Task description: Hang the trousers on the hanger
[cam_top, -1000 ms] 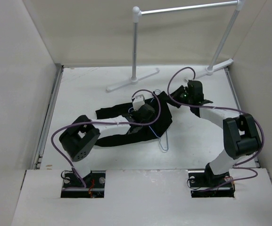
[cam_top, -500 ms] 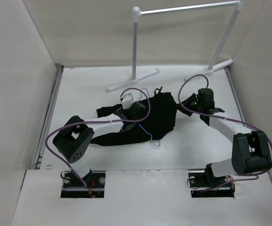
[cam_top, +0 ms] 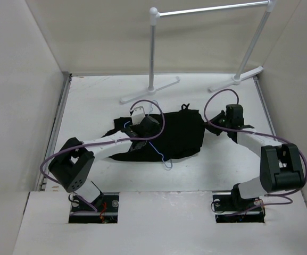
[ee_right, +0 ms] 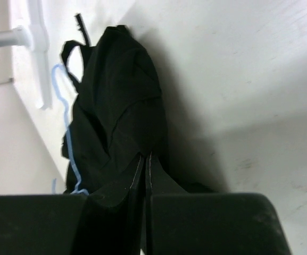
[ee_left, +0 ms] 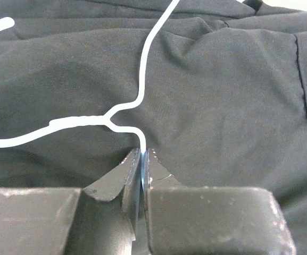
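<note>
Trousers (cam_top: 181,133) lie beneath hanger (ee_left: 140,79) pinched by left tool (ee_left: 143,159).

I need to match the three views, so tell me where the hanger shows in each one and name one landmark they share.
Top external: the hanger lies just below centre, across the near edge of the trousers.
Left wrist: the hanger runs down the middle over the trousers into the shut left pincer.
Right wrist: the hanger is a thin blue line at the left, beside the trousers.
Shared landmark: the black trousers.
</note>
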`<state>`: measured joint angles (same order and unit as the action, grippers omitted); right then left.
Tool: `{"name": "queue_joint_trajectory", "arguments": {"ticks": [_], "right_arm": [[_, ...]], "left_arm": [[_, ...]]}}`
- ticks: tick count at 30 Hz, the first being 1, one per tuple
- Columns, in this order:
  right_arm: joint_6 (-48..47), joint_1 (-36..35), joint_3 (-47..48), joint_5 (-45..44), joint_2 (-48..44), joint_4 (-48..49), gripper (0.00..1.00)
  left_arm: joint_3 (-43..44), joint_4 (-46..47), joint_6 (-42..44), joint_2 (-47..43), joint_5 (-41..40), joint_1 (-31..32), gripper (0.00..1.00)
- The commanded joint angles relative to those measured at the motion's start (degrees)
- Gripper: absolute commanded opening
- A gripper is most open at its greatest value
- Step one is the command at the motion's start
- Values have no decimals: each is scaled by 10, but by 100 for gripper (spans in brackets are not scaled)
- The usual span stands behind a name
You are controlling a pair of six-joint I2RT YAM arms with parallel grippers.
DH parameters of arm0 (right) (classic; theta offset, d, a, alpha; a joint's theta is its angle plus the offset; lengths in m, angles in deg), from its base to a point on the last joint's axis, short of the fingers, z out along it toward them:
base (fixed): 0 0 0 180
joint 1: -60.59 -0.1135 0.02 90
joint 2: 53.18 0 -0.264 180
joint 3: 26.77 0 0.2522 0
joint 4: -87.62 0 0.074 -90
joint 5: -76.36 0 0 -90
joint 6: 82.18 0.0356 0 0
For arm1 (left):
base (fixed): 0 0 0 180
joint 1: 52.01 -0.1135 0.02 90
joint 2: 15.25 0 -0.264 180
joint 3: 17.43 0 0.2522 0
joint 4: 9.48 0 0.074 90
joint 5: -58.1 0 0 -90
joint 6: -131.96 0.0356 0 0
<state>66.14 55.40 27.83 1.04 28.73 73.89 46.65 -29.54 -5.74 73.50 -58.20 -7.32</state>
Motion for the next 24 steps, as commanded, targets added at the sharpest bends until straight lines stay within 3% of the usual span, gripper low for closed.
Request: {"name": "queue_joint_trajectory", "arguments": {"ticks": [1, 7, 24], "right_arm": [[-15, 8, 11, -29, 24, 36, 7], [-25, 4, 22, -48, 44, 34, 7], [-25, -14, 33, -58, 66, 31, 13]], "left_arm": [[9, -23, 56, -31, -39, 12, 0], [49, -60, 132, -38, -88, 40, 0], [114, -82, 116, -77, -115, 76, 0]]}}
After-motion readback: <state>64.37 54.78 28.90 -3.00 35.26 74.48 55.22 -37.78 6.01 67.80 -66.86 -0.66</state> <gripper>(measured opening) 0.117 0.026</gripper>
